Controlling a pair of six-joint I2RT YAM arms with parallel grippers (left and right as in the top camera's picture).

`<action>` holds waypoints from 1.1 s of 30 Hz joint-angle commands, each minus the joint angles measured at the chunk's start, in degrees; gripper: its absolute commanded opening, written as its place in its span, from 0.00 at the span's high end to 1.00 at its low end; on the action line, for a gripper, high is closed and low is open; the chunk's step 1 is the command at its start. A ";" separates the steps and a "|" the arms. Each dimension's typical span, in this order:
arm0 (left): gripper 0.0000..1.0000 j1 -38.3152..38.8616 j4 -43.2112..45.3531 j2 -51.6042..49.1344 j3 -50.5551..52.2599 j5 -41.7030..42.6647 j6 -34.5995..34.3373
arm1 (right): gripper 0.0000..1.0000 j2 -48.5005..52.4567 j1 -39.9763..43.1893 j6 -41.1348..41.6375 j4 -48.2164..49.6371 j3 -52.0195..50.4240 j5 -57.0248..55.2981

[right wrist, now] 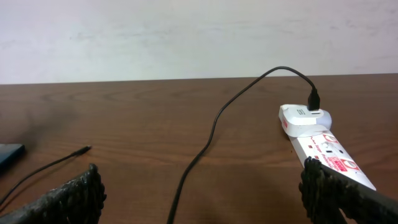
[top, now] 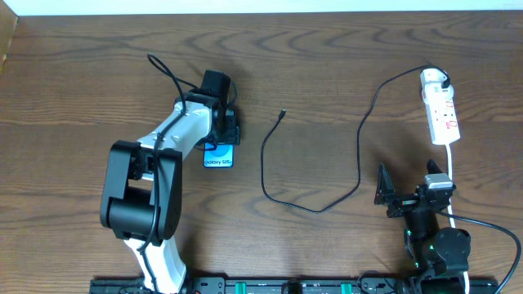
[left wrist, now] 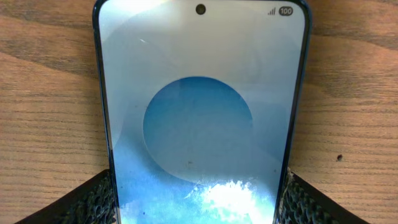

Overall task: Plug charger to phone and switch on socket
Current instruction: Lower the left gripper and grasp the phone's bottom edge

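Left claw [left wrist: 199,202] pinched phone [left wrist: 199,112] by long side edges, screen up on bench [top: 327,49]. Right claw [right wrist: 199,199] spread wide, holding nothing, near socket [right wrist: 323,146]. Charger [top: 359,163] plugged into socket's far end; free tip [top: 282,113] lay on bench, apart from phone.

dark brown wood-grain table [top: 73,73] under soft even light, a plain pale wall [right wrist: 155,37] beyond its far edge

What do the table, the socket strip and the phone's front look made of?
The table: matte wood or wood-look laminate, brown grain lines. The socket: smooth white plastic, apparently, with red marks. The phone: glossy glass front, likely, judging by bright glare patches.
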State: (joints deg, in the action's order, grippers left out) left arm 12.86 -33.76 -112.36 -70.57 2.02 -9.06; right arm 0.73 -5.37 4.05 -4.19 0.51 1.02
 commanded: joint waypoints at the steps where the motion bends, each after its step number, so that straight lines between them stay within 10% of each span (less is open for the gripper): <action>1: 0.29 0.07 -4.24 -4.68 -0.79 1.31 -0.28 | 0.01 -0.24 0.44 -0.48 -0.11 -0.20 -0.46; 33: 0.29 0.09 -14.21 7.89 -5.86 13.44 -2.23 | 0.01 -0.24 0.46 -0.48 -0.11 -0.20 -0.46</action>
State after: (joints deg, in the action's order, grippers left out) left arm 12.86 -47.72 -105.58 -75.11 10.28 -10.59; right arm 0.73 -5.37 4.05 -4.19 0.51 1.02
